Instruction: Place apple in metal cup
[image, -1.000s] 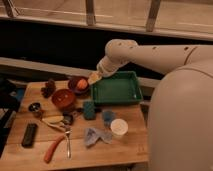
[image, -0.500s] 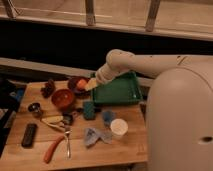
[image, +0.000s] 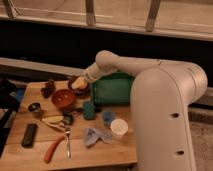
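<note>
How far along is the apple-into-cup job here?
Done: nothing for certain. In hand: the reach or the grasp, the end effector over the apple behind the red bowl; hold unclear. Left: grasp if not yet made, lift, carry to the metal cup left of that bowl, release.

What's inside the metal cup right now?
The metal cup shows only a dark inside, nothing sticking out; its bottom is hidden in shadow. The gripper is behind the red bowl.

Looks like a robot test lab: light wooden table (image: 107, 152) cluttered with mixed props, under a wide metal-framed window (image: 90, 12). Gripper (image: 81, 85) sits at the table's back edge.
</note>
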